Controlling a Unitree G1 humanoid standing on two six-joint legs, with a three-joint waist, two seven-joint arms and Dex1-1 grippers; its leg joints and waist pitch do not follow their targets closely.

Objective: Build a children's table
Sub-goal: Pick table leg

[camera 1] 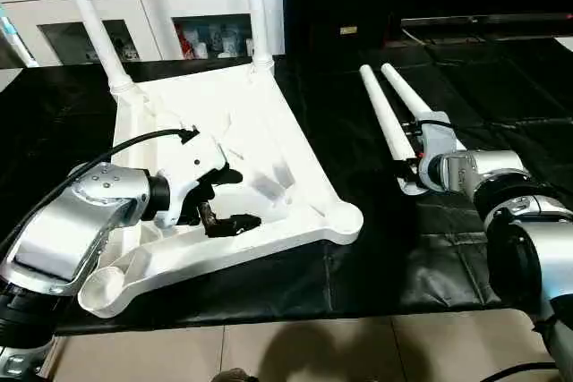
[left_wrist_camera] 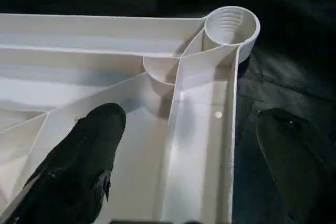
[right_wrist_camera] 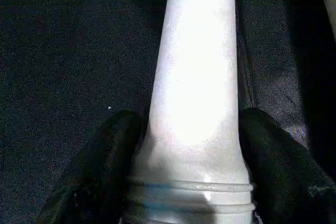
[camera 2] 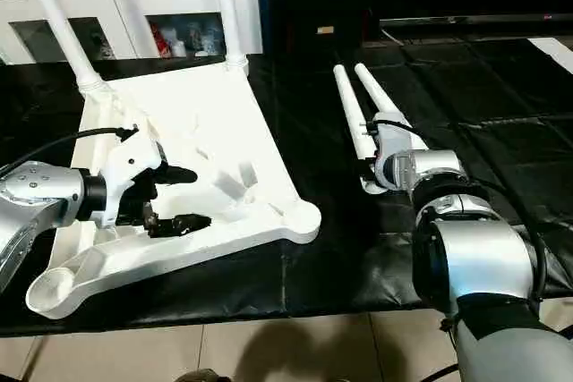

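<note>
Top [camera 1: 224,131] lies upside down on the black mat at 10 o'clock of the head view, ribs up; two legs already seated upright in its far corner sockets, left one [camera 1: 89,15], right one [camera 1: 253,6]; near sockets bare, one [camera 1: 103,288] at 7 o'clock, one [camera 1: 345,219] near centre.

Left gripper [camera 1: 224,207] is set over the near rim, fingers spread and released; one finger [left_wrist_camera: 79,166] above the ribbing, the other outside above the mat; rim not pinched.

Two loose legs lie side by side on the mat at 2 o'clock; the left one [camera 1: 383,123] is bracketed at its threaded thick end by the right gripper [right_wrist_camera: 191,145], fingers at both flanks; full clench cannot be told.

Step judged: third leg pickup. Next: grip confirmed, leg lifted, threaded end carried to the bare centre socket, top steadied by the left gripper, leg screwed in.
</note>
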